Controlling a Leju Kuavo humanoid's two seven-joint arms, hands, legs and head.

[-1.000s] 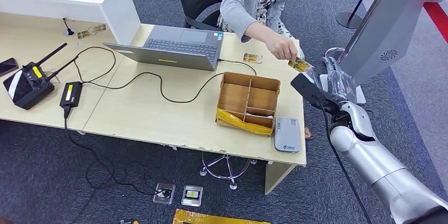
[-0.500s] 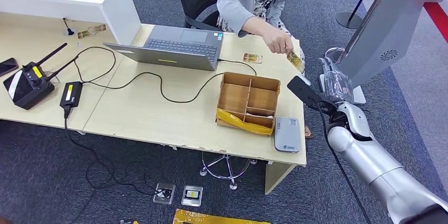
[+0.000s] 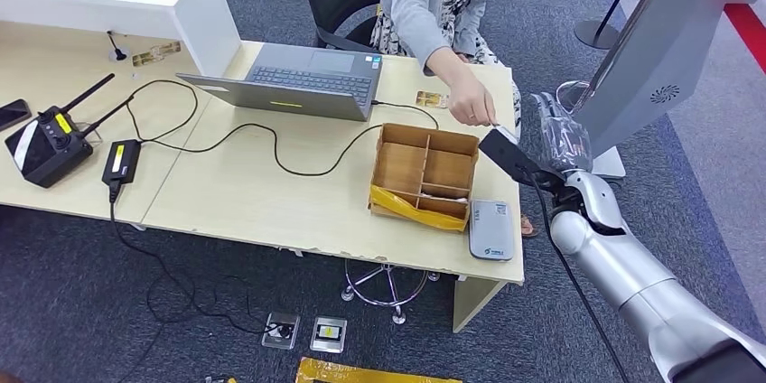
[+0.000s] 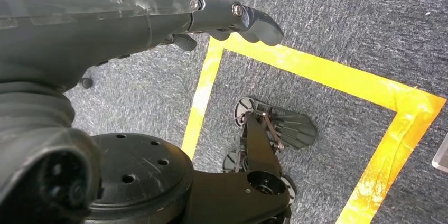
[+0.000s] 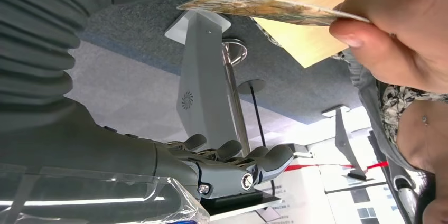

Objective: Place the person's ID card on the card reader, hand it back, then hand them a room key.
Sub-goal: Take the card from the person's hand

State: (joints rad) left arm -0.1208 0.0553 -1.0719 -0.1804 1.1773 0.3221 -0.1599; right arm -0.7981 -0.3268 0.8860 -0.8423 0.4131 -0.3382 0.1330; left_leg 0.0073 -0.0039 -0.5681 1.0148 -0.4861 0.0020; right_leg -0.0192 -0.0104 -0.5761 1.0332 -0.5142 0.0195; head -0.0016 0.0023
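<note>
Receiving the ID card (image 5: 274,8) from the person's hand (image 3: 471,108), we keep our empty right hand (image 5: 232,167) spread, needing to pinch it next.

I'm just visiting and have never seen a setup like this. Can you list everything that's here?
Desk: one, pale wood.
Laptop: one, grey, open, far side.
Divided box: one, brown, yellow tape in front.
Card reader: one, grey, near right corner.
ID card: one, patterned, in the person's hand.
Spare card: one, beside the laptop.
Radio controller: one, black, left.
Power adapter: one, black, cabled.
Kiosk: one, grey, right.
Right hand: open beside the card.
Left hand: hanging over taped carpet.
</note>
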